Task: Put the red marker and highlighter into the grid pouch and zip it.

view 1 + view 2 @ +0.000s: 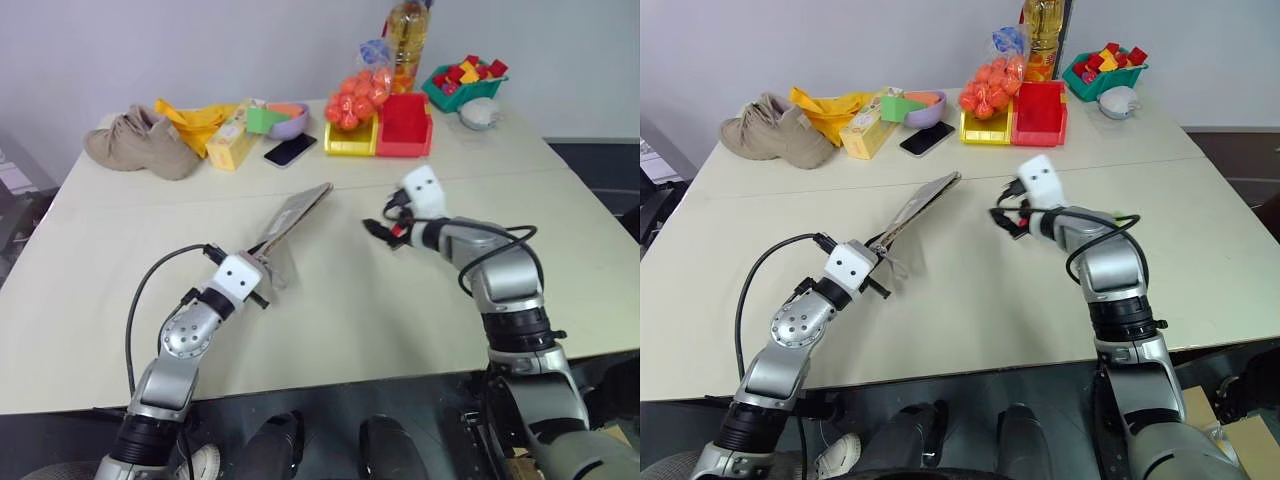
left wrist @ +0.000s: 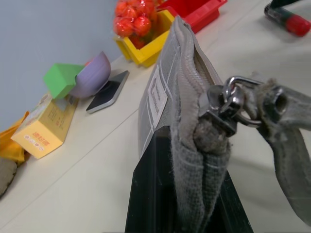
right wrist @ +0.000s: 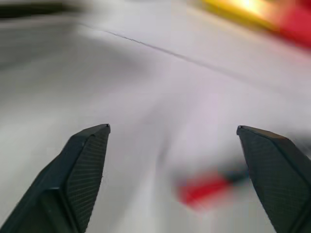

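The left gripper (image 1: 268,272) is sitting nearest, its fingers pinching one end of the grid pouch (image 1: 295,215), which is standing on edge, angled up off the table (image 1: 120,300). To its right the right gripper (image 3: 172,145) is hanging with its fingers spread wide, and the red marker (image 3: 204,189) is lying on the table just beneath them.

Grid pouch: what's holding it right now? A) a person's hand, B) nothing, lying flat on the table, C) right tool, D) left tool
D: the left tool is clamped on the near end of the grid pouch, holding it tilted up off the table, while the right tool stands open and empty.
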